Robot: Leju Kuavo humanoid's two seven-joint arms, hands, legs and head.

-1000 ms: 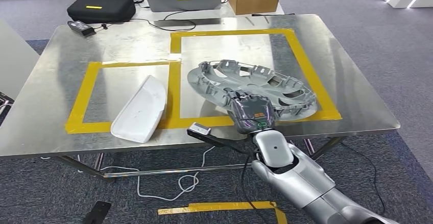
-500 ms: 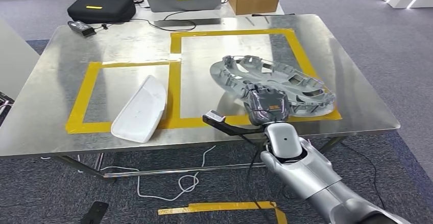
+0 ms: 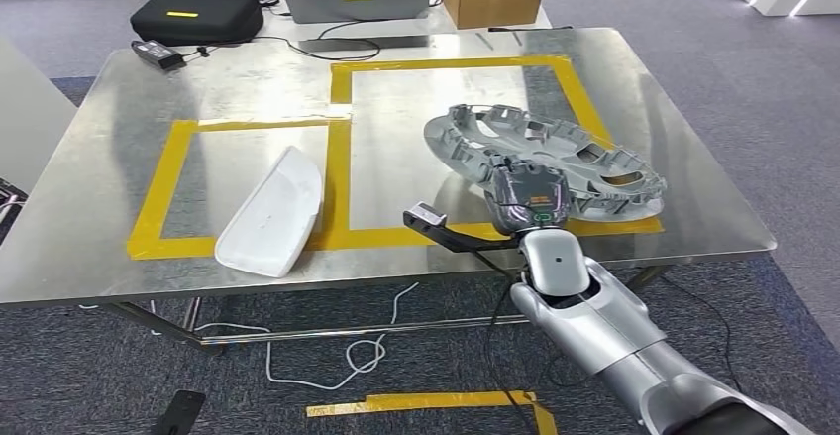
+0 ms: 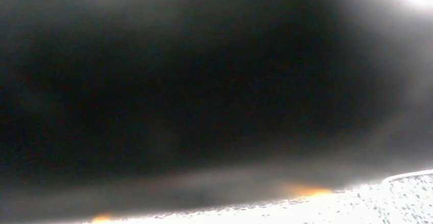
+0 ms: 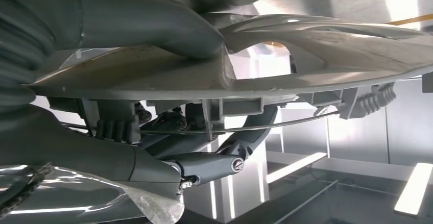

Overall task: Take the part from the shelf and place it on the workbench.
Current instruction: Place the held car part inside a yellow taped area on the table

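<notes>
Moved: wheel cover (image 3: pixel 550 158) and right hand (image 3: pixel 531 198) have shifted toward the worktop's right edge over the last second.
Right hand: clamped on the cover's near rim, thumb on one face, fingers (image 5: pixel 204 165) on the other.
Wheel cover: tilted over the right yellow-taped square, near the worktop's (image 3: pixel 119 128) front edge.
White panel (image 3: pixel 272 212): left taped square, front edge.
Left hand: state cannot be told.

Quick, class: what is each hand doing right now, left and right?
Left hand: cannot be told; its wrist view is dark and blurred.
Right hand: grips the rim of the grey wheel cover above the workbench.
</notes>
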